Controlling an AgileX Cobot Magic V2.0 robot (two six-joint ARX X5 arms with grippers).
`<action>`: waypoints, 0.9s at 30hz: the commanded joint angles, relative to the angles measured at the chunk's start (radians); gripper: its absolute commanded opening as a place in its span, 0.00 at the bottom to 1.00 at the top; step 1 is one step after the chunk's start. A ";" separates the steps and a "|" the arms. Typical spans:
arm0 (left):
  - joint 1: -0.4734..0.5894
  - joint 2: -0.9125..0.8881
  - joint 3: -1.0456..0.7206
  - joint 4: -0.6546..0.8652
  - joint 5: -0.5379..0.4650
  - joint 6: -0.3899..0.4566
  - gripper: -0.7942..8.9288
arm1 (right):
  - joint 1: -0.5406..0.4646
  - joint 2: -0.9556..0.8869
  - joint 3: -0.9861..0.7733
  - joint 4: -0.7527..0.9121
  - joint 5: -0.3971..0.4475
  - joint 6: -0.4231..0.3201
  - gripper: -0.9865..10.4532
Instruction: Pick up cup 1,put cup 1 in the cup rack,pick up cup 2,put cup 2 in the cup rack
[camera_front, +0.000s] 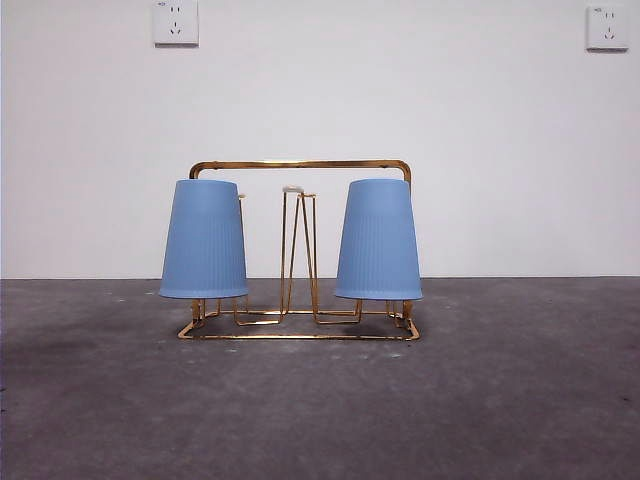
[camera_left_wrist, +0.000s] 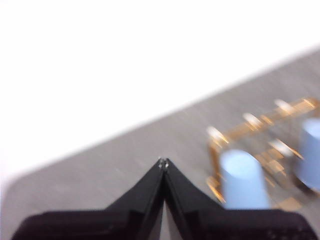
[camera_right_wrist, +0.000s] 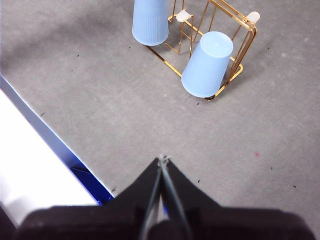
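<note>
Front view: 2 inverted cups (camera_front: 204, 239) on upright cup rack (camera_front: 300, 166); both grippers (camera_right_wrist: 163, 159) closed, empty.

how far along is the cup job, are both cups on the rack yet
It looks finished. Both blue cups sit upside down on the gold rack: one at one end, the other at the opposite end, with the middle prong bare. Nothing is in hand: the left gripper and right gripper are both shut, empty and away from the rack. Nothing appears left to do.
</note>
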 joint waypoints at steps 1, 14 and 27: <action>0.048 -0.094 -0.132 0.146 0.004 0.028 0.08 | 0.000 0.000 -0.003 -0.008 0.005 0.010 0.09; 0.137 -0.429 -0.750 0.452 0.002 -0.064 0.08 | 0.000 0.000 -0.003 -0.008 0.005 0.010 0.09; 0.145 -0.557 -0.961 0.405 -0.004 -0.160 0.08 | 0.000 0.006 -0.003 -0.009 0.005 0.010 0.09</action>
